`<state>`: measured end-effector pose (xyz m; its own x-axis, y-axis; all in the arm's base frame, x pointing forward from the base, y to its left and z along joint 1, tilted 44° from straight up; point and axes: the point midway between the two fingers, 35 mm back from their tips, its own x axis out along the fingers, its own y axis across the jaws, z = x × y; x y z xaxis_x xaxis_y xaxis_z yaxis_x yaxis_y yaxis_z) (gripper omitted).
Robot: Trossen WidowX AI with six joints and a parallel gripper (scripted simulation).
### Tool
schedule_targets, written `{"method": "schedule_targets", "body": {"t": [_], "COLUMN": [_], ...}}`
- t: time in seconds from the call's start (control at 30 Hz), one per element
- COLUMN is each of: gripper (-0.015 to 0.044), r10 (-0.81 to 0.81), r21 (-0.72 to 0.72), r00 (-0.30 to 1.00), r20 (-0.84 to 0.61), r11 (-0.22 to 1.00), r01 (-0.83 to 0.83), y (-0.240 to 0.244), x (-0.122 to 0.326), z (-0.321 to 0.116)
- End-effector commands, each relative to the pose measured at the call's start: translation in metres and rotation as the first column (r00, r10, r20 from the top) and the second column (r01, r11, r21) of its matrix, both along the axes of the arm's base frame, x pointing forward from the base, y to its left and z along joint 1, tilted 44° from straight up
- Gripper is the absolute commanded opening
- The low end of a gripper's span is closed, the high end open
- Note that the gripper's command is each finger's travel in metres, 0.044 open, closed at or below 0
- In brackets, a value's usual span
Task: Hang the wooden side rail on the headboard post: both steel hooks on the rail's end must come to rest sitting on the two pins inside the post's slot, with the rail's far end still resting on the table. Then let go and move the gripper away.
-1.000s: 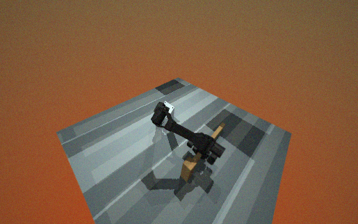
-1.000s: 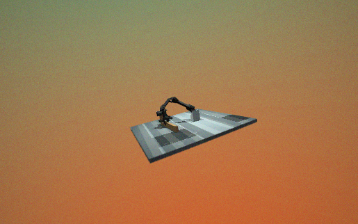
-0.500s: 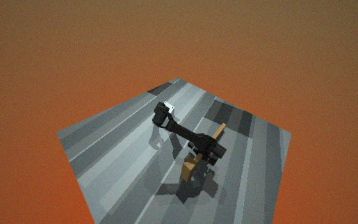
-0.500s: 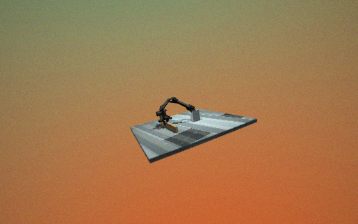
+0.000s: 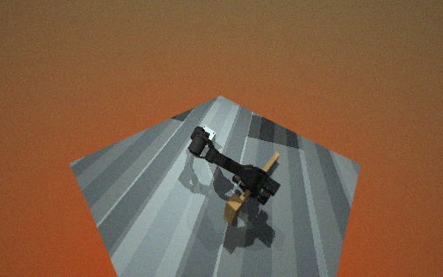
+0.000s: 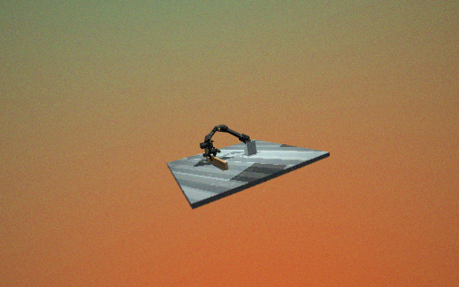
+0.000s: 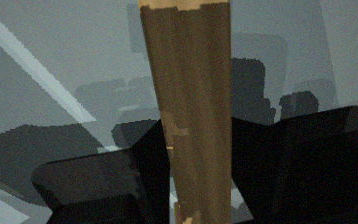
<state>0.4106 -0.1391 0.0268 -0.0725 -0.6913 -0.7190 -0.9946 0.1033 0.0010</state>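
The wooden side rail (image 5: 271,162) (image 6: 219,163) (image 7: 192,75) runs under the arm, its far end low at the table. Its near end is at or close beside the headboard post (image 5: 231,209), a short upright wooden block. My gripper (image 5: 249,190) (image 6: 209,154) (image 7: 185,120) is shut on the rail near the post end, one finger on each side in the wrist view. The arm covers part of the rail in the top view. The steel hooks, the slot and the pins cannot be made out, so I cannot tell whether the hooks sit on the pins.
The striped grey table (image 5: 138,206) (image 6: 295,156) has its edges well away from the rail and post. The arm's grey base block (image 6: 250,148) stands toward the back, with its pale top plate (image 5: 209,132) visible from above. Dark shadows fall around the post.
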Motion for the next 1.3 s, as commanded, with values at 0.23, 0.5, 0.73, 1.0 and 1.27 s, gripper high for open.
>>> {"method": "schedule_targets", "body": {"t": [0.23, 0.5, 0.73, 1.0, 1.27], "gripper": [0.0000, 0.0000, 0.0000, 0.0000, 0.0000], "r10": [-0.006, -0.006, -0.006, -0.006, -0.006], "r21": [-0.005, -0.005, -0.005, -0.005, -0.005], "r00": [1.000, 1.000, 1.000, 1.000, 1.000], "r20": [0.014, 0.014, 0.014, 0.014, 0.014], "r11": [1.000, 1.000, 1.000, 1.000, 1.000], "r01": [0.006, 0.006, 0.006, 0.006, 0.006], "y": [0.0012, 0.0021, 0.0030, 0.0039, 0.0048], "x": [0.0005, 0.0006, 0.0007, 0.0007, 0.0008], "z": [0.0014, 0.0023, 0.0032, 0.0041, 0.0050]}}
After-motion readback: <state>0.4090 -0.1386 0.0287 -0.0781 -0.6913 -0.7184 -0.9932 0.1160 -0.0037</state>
